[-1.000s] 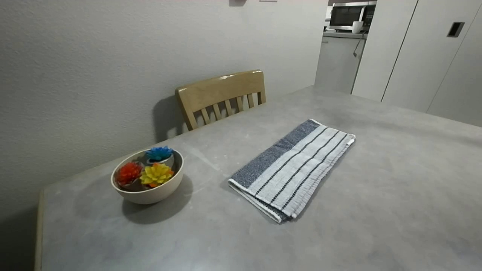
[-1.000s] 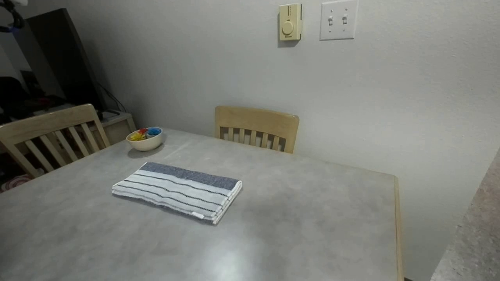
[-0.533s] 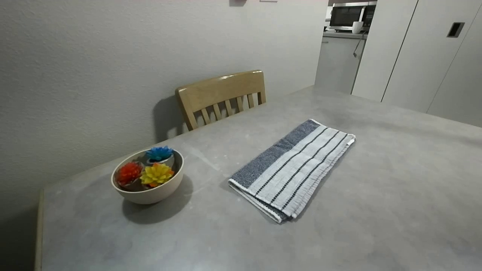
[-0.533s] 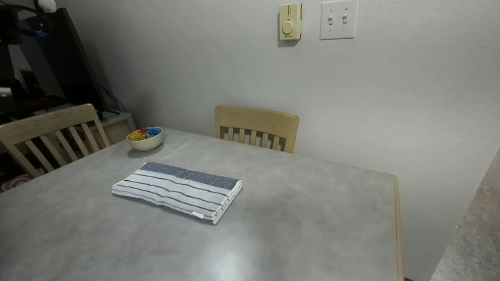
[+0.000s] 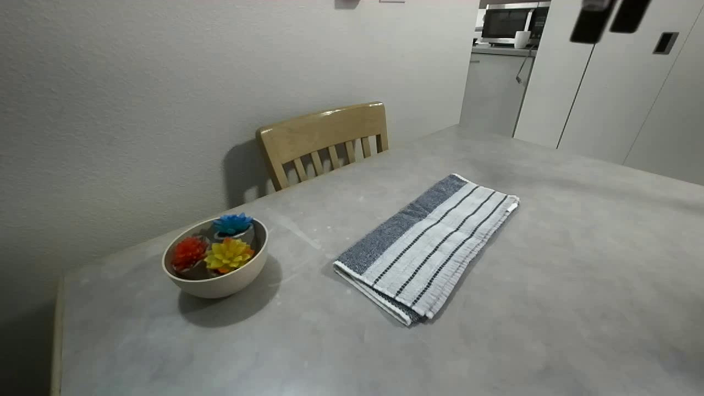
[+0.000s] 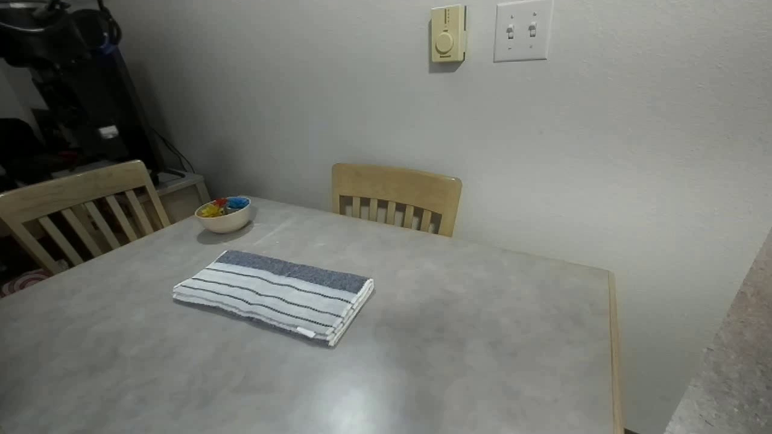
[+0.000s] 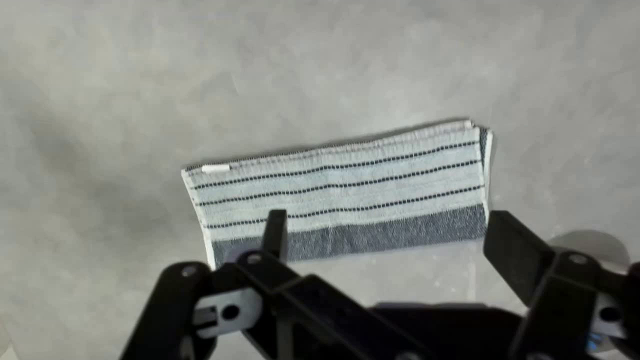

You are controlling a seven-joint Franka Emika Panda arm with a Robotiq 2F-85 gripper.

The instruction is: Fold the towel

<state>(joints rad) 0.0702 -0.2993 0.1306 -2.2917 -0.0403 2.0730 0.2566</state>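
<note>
Currently, in an exterior view, we list: striped towel [image 5: 428, 247], folded, on the tabletop [image 5: 583, 286]; bowl [image 5: 225, 286] with three coloured flower shapes [image 5: 228, 256], near the towel; claw [image 5: 606, 33], high and well apart. In an exterior view, we note thermostat [image 6: 447, 36] and switch plate [image 6: 523, 47], wall-mounted. In the wrist view, we record the claw spread wide, towel below.

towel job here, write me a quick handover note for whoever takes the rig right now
Gripper: open, nothing between its fingers, raised above the table, not touching the towel.
Where: towel lies flat on the table; the bowl stands apart from it.
Done: towel already lies in folded layers, though they don't quite line up at the end nearer the bowl.
Left: perhaps another fold or squaring that end; the number of folds wanted isn't shown.
</note>
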